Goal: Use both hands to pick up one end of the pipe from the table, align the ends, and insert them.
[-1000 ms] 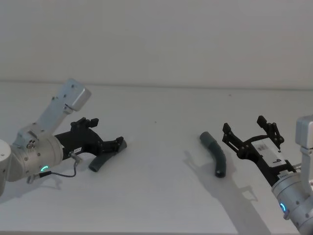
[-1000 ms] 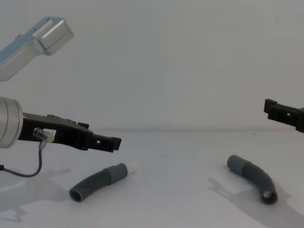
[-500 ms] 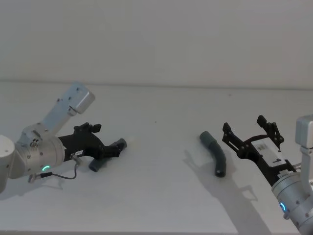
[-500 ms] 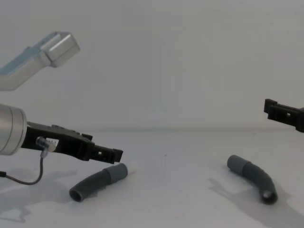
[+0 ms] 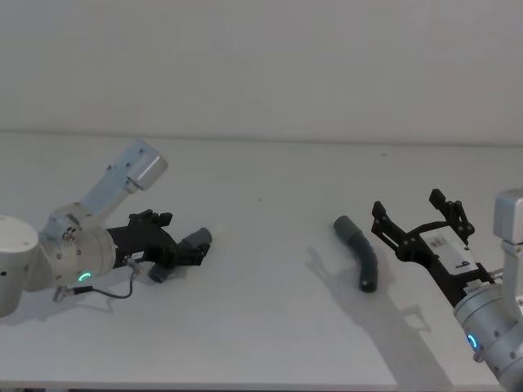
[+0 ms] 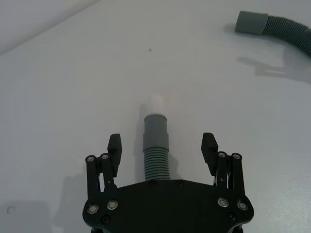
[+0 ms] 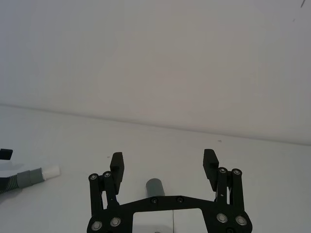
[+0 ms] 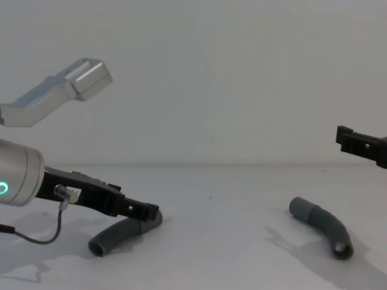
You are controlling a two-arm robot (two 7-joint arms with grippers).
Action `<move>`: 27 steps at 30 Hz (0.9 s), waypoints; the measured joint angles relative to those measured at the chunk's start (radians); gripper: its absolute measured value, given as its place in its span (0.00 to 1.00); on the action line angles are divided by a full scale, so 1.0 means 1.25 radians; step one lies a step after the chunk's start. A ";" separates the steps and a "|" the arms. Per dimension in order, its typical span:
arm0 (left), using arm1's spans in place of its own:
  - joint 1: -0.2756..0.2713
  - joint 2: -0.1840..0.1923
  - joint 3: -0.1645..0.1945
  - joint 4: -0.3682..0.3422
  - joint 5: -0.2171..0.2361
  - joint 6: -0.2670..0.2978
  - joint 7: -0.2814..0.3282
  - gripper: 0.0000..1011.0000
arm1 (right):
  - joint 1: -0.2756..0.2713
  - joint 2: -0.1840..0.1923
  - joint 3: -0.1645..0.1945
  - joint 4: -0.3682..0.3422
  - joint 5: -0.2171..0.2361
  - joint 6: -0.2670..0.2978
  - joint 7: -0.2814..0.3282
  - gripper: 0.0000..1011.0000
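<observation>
Grey ribbed white-tipped piece (image 6: 156, 138) lies on table (image 5: 270, 327) between wide jaws of left gripper (image 6: 162, 144), not touching. Right gripper (image 5: 409, 208) wide too; second piece (image 5: 361, 260) at its 8 o'clock, head view. Count: two pieces, two grippers.

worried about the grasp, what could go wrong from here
1. The open left gripper straddles the curved dark grey ribbed hose piece behind its white spigot tip; closing could roll it off-line.
2. The open right gripper hovers apart from the other curved grey hose piece, which could slide when nudged.
</observation>
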 joint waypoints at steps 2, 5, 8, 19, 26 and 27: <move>-0.004 -0.003 0.003 0.005 0.005 0.006 0.001 0.99 | 0.000 0.000 0.000 0.000 0.000 0.000 0.000 0.99; -0.009 -0.006 0.006 0.011 0.009 0.011 0.002 0.99 | 0.000 0.000 0.000 0.000 0.000 0.000 0.000 0.99; -0.015 -0.009 0.010 0.016 0.016 0.018 0.005 0.99 | 0.000 0.000 0.000 0.000 0.000 0.000 0.000 0.99; -0.034 -0.023 0.022 0.030 0.035 0.036 0.010 0.99 | 0.000 0.000 0.000 0.000 0.000 0.000 0.000 0.99; -0.043 -0.036 0.027 0.046 0.044 0.039 0.010 0.99 | 0.000 0.000 0.000 0.000 0.000 0.000 0.000 0.99; -0.044 -0.037 0.027 0.047 0.044 0.040 0.010 0.99 | 0.000 0.000 0.000 0.000 0.000 0.000 0.000 0.99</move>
